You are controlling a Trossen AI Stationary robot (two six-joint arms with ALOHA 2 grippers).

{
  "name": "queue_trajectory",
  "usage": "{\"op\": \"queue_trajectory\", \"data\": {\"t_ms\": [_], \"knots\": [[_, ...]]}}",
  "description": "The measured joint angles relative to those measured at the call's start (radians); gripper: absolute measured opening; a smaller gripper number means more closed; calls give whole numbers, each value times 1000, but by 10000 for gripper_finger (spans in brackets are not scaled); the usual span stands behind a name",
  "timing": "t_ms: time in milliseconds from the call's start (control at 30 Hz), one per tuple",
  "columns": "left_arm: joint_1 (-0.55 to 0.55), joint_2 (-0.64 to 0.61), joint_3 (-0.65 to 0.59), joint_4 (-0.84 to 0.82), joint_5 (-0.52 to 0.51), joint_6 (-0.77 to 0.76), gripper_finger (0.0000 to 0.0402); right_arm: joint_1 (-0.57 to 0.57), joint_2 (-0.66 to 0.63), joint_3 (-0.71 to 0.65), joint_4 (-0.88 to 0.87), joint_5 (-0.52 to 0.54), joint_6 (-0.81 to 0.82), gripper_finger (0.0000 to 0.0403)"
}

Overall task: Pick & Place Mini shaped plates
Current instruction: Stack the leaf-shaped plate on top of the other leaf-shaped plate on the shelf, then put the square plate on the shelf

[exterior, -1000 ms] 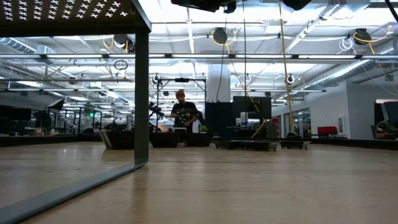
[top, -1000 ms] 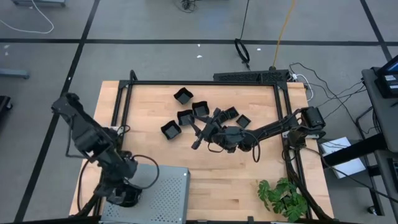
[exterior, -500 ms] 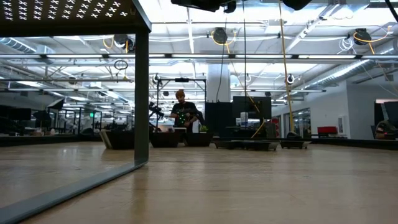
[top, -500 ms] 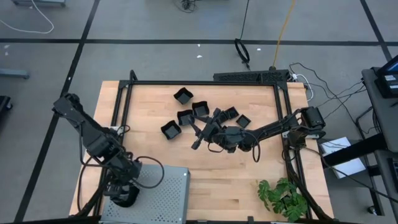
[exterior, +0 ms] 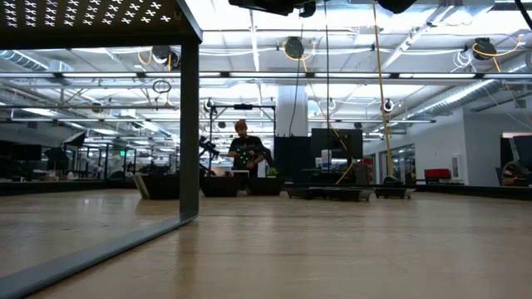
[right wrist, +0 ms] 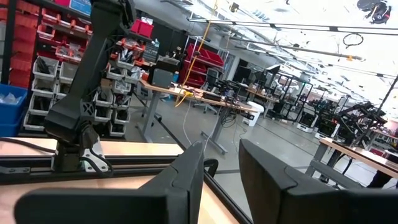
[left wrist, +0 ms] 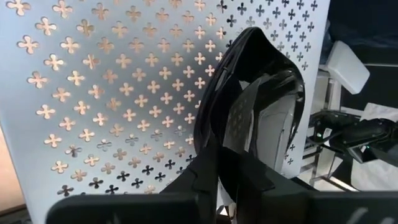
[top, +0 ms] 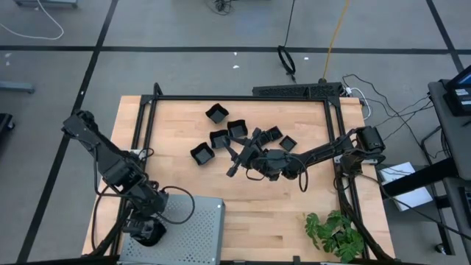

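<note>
While the right gripper [top: 234, 163] idles mid-frame, fingers slightly apart, the left gripper [left wrist: 239, 177] pinches a black plate [left wrist: 249, 112] over the perforated tray [left wrist: 112, 93], lower left.

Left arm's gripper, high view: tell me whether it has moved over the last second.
Yes. The left gripper has moved down slightly toward the tray, staying over the left edge of the grey perforated metal tray, holding a glossy black plate.

Robotics lab: parts-bin shelving [right wrist: 46, 74], workbenches [right wrist: 205, 99], ceiling strip lights [exterior: 349, 76].
</note>
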Motion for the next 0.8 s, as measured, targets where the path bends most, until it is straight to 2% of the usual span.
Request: {"op": "queue_trajectory", "data": {"t_ms": [233, 433, 533, 567, 667, 800], "knots": [[-1, 0, 0, -7, -45, -13, 102, 0, 0, 0, 0, 0, 0, 89], [-1, 0, 0, -6, 7, -16, 162, 1, 0, 0, -12, 3, 0, 89], [8, -16, 0, -2, 38, 51, 180, 14, 0, 0, -16, 8, -1, 89], [12, -27, 0, 8, 19, 67, 184, 23, 0, 0, -16, 8, -1, 89], [16, -80, 0, 99, -136, 121, 193, 61, -14, 0, -31, 16, -10, 91], [16, -166, 0, 242, -389, 304, 201, 115, -47, 1, -87, 134, -56, 97]]}}
